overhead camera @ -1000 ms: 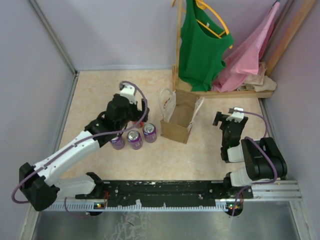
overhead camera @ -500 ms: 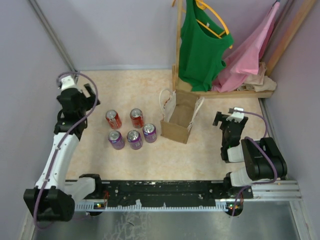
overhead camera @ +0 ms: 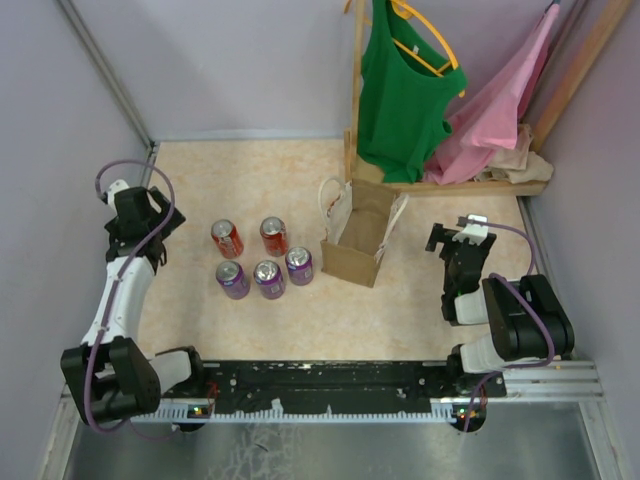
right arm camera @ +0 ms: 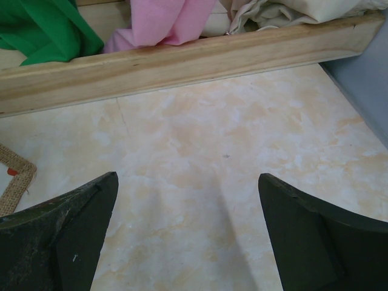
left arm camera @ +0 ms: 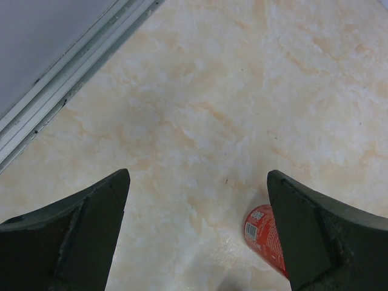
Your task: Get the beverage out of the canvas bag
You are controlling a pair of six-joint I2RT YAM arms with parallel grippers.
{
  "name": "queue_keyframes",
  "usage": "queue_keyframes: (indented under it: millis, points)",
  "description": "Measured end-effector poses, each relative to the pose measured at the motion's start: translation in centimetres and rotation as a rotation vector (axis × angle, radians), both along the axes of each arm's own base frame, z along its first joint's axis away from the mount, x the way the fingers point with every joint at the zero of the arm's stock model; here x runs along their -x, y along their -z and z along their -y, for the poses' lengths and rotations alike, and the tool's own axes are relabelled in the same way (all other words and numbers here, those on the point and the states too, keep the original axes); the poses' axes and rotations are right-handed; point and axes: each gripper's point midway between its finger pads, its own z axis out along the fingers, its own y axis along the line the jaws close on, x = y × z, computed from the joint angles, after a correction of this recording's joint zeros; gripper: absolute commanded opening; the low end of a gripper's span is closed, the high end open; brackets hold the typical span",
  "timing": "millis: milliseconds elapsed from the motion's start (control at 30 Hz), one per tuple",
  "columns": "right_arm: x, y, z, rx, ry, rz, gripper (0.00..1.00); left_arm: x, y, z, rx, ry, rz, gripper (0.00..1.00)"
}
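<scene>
The tan canvas bag (overhead camera: 358,238) stands upright and open at mid table, with white looped handles; no can shows inside it from above. Its woven corner shows at the left edge of the right wrist view (right arm camera: 12,182). Two red cans (overhead camera: 227,239) and three purple cans (overhead camera: 268,278) stand left of the bag. My left gripper (overhead camera: 145,222) is open and empty near the left wall, well left of the cans; its wrist view (left arm camera: 197,176) shows bare table and one red can (left arm camera: 260,236) by its right finger. My right gripper (overhead camera: 452,238) is open and empty, right of the bag (right arm camera: 187,177).
A wooden rack base (right arm camera: 182,60) crosses ahead of the right gripper, with a green top (overhead camera: 400,90) and pink cloth (overhead camera: 500,110) hanging over it at the back right. Metal wall rails (left arm camera: 66,79) run along the left edge.
My left arm has swung away from over the cans to the far left by the wall, uncovering the two red cans. The right arm has not moved.
</scene>
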Motion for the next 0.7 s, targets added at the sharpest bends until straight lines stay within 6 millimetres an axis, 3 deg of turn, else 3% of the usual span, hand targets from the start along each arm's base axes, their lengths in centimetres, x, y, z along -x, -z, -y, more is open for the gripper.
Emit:
queue_keyframes:
  millis: [233, 533, 700]
  points:
    - [0.0, 0.0, 0.0, 0.000, 0.000, 0.000, 0.99, 0.8, 0.4, -0.2, 0.006, -0.037, 0.012, 1.00]
    - [0.0, 0.0, 0.0, 0.000, 0.000, 0.000, 0.99, 1.1, -0.7, -0.1, 0.013, -0.055, 0.110, 1.00]
    - [0.0, 0.0, 0.0, 0.000, 0.000, 0.000, 0.99, 1.5, 0.4, 0.2, 0.015, -0.043, 0.131, 1.00]
